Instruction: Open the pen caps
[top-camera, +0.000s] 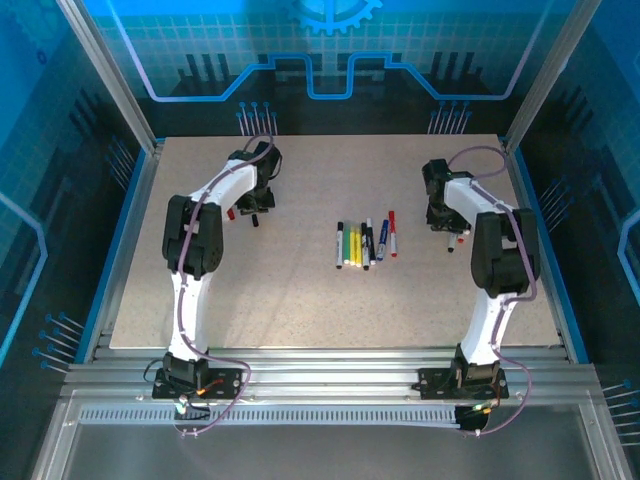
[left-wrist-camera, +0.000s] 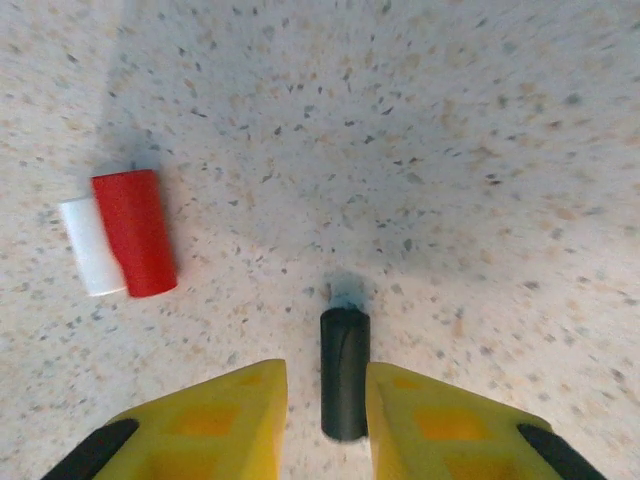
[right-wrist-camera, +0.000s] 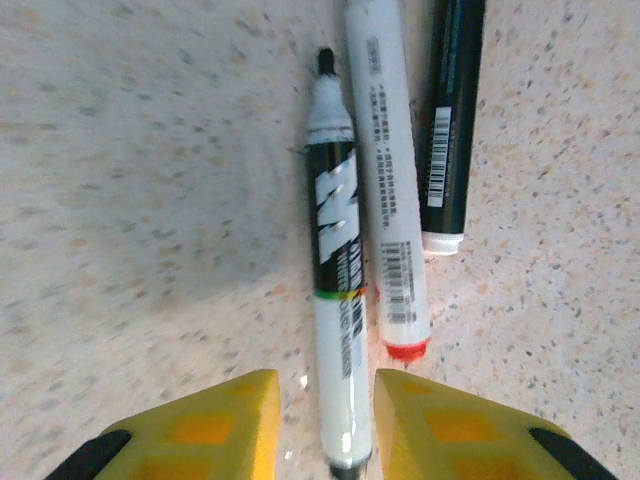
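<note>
The left gripper (left-wrist-camera: 326, 410) is standing with fingers (left-wrist-camera: 235, 415) apart, a black pen cap (left-wrist-camera: 345, 370) lying between the tips against the right one and a red pen cap (left-wrist-camera: 135, 232) lying off to their left. The right gripper (right-wrist-camera: 327, 410) is standing parted too, an uncapped black pen (right-wrist-camera: 335, 290) lying lengthwise between its tips, with a red-ended pen (right-wrist-camera: 385, 180) just right of it.

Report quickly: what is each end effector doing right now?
Left end effector: open, black cap lying in its gap.
Right end effector: open, straddling an uncapped marker.
</note>
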